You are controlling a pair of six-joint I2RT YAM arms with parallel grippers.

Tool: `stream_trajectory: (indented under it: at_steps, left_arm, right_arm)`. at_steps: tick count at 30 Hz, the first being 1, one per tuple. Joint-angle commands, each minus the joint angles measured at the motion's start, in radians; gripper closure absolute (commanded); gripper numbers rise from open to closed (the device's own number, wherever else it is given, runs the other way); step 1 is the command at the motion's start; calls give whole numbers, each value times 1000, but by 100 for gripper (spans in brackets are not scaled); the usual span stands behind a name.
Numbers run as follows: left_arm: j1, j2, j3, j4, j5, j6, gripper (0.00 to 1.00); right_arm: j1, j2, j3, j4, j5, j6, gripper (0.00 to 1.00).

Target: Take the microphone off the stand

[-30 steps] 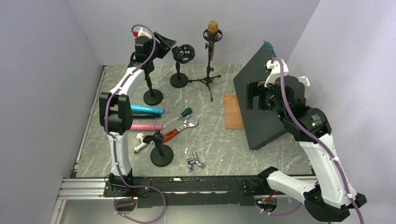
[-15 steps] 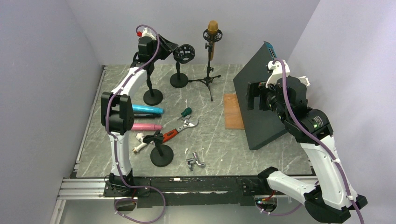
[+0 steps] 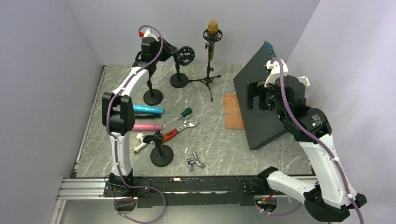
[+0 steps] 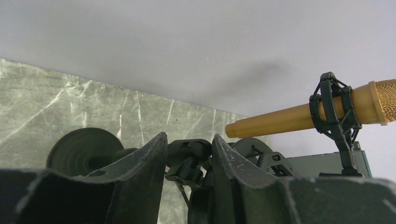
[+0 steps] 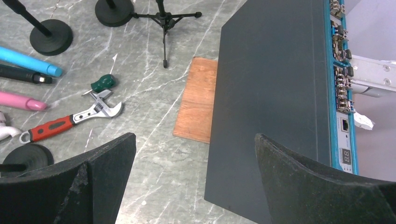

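The gold microphone stands upright in a black shock mount on the tripod stand at the back of the table. In the left wrist view the microphone lies off to the right, apart from my fingers. My left gripper is beside an empty shock mount on a round-based stand. There my left gripper is shut on that mount's black swivel joint, both fingers touching it. My right gripper hangs open over the table, holding nothing.
A tall dark panel leans at the right, with a wooden board at its foot. Blue, black and pink cylinders, a red-handled wrench, a green screwdriver, a metal fitting and two more round-based stands occupy the left half.
My left gripper has come down a little at the empty shock mount, and its jaws have closed onto the swivel joint. The right arm has barely moved.
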Motion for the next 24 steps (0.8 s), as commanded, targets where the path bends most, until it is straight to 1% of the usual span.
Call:
stream_trajectory:
  at_steps: [1, 5, 8, 14, 18, 24]
  left_arm:
    - [2, 29, -48, -241, -80, 113, 57]
    - [2, 61, -28, -252, -69, 132, 55]
    - [2, 91, -3, -291, -66, 141, 55]
    - [2, 89, -47, -277, -77, 158, 54]
    - [1, 116, -19, -305, -68, 174, 54]
    - [0, 142, 15, -303, -51, 178, 52]
  right_arm:
    - [2, 7, 4, 19, 6, -20, 0]
    - [2, 21, 11, 21, -2, -28, 0]
    - [1, 30, 20, 16, -2, -38, 0]
    - [1, 25, 20, 10, 11, -38, 0]
    - [2, 25, 23, 8, 14, -42, 0]
    - [1, 27, 27, 12, 7, -44, 0]
